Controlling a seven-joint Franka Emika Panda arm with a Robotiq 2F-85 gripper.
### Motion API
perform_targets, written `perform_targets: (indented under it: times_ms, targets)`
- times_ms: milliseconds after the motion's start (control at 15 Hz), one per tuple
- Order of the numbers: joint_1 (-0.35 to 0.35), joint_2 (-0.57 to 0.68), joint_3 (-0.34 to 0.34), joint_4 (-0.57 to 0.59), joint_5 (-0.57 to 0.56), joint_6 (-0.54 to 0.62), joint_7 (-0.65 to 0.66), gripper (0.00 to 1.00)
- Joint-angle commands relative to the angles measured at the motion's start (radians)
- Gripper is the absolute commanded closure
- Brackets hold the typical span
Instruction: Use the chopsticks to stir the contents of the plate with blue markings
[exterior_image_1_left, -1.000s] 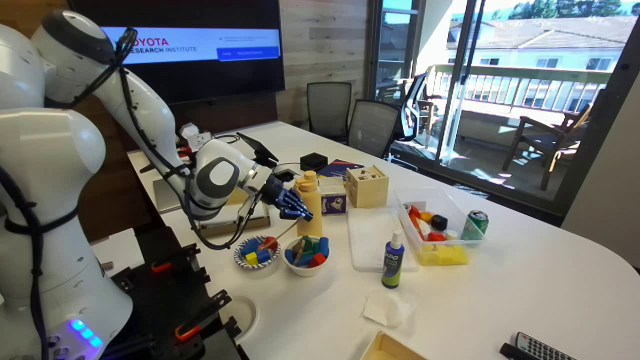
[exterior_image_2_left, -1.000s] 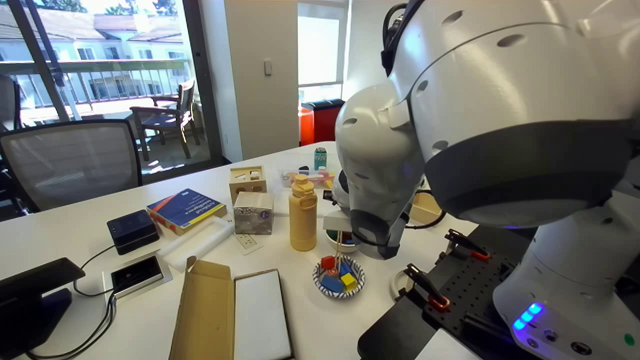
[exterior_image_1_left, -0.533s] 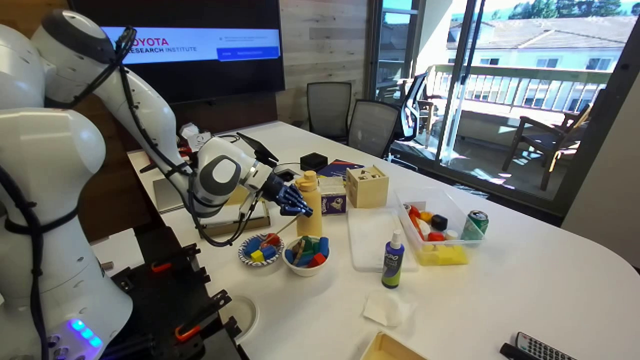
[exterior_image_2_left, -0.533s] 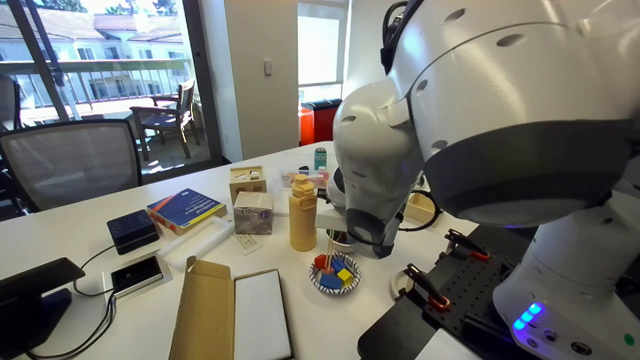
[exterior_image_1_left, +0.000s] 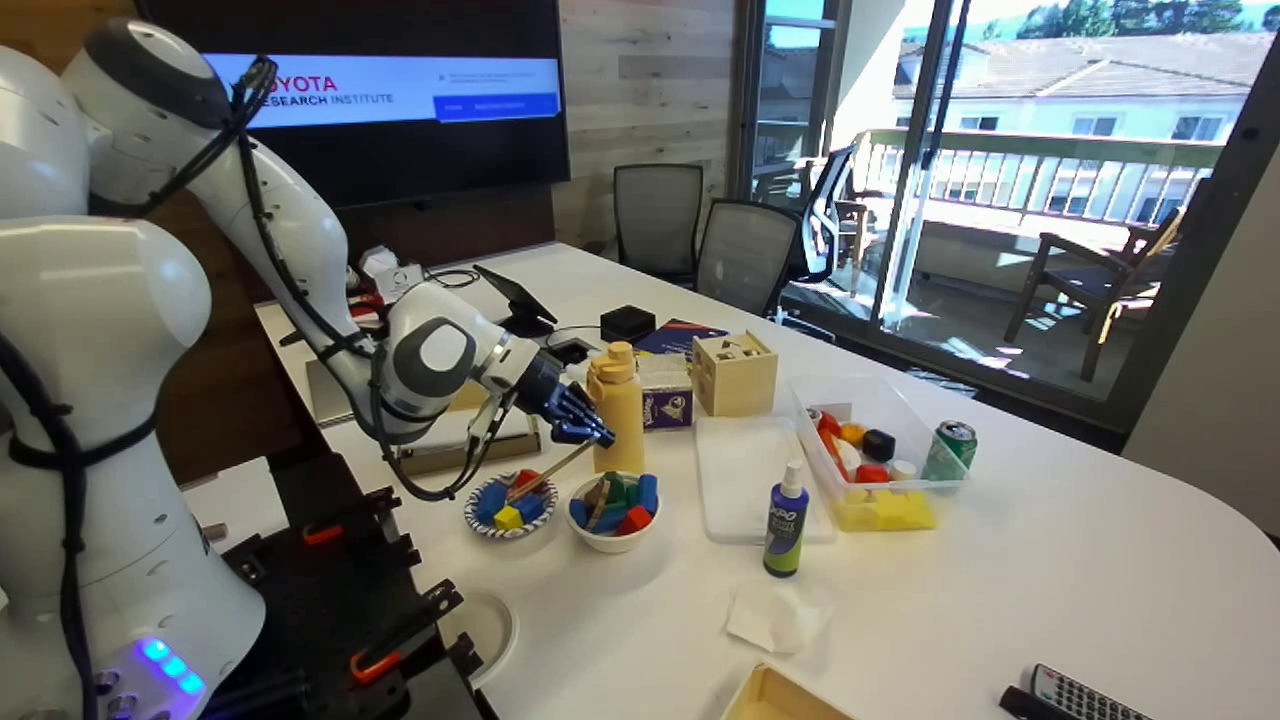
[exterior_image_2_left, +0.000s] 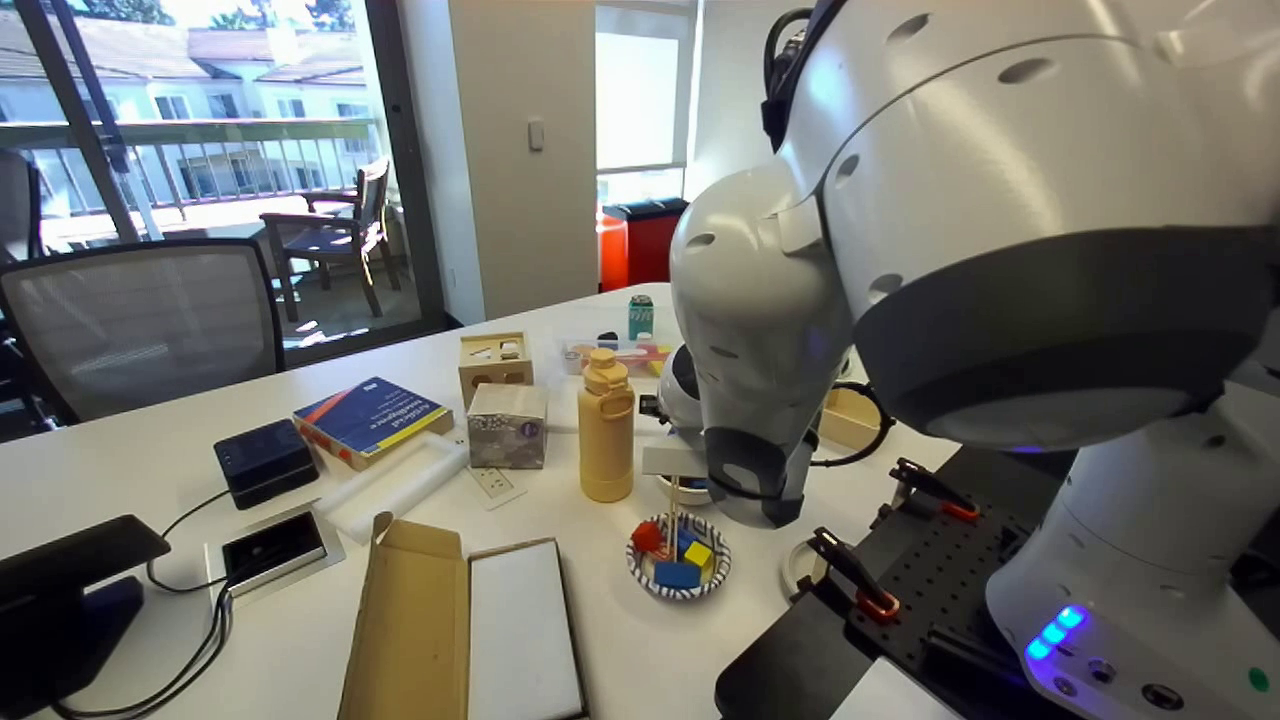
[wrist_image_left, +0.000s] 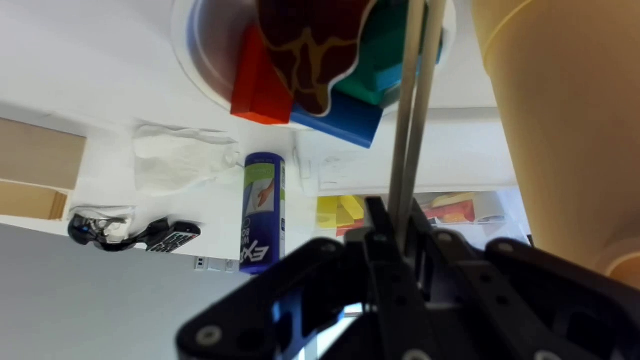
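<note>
The small plate with blue markings (exterior_image_1_left: 484, 526) holds red, blue and yellow blocks; it also shows in an exterior view (exterior_image_2_left: 720, 570). My gripper (exterior_image_1_left: 606, 440) is up and to the side of it, beside the yellow bottle. In the wrist view the fingers (wrist_image_left: 400, 212) are shut on the pale wooden chopsticks (wrist_image_left: 414, 90), held side by side. The chopsticks (exterior_image_1_left: 562, 466) slant down, and their lower ends are among the blocks in the plate. In an exterior view the chopsticks (exterior_image_2_left: 674, 515) show above the plate, while the fingers are hidden behind the arm. The plate is out of the wrist view.
A white bowl of blocks (exterior_image_1_left: 612, 543) stands close beside the plate. The yellow bottle (exterior_image_1_left: 622, 425) stands right behind the fingers. A spray bottle (exterior_image_1_left: 785, 530), a clear bin (exterior_image_1_left: 905, 400) and an open cardboard box (exterior_image_2_left: 415, 620) are also on the table.
The plate slid slightly toward the white bowl, then back, with the gripper and chopsticks moving the same way. The blocks in it have shifted; the blue and red ones lie differently.
</note>
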Motion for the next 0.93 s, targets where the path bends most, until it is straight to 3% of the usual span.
perform_targets:
  times_ms: [0,600,800,867]
  targets:
    - [0.014,-0.019,-0.024,-0.047,0.004,0.0,0.006,0.97]
    - [0.012,-0.009,-0.053,-0.024,0.012,0.0,0.029,0.97]
    - [-0.008,-0.067,-0.046,-0.044,-0.032,0.0,0.001,0.97]
    - [-0.03,-0.105,-0.02,-0.045,0.053,0.0,-0.108,0.97]
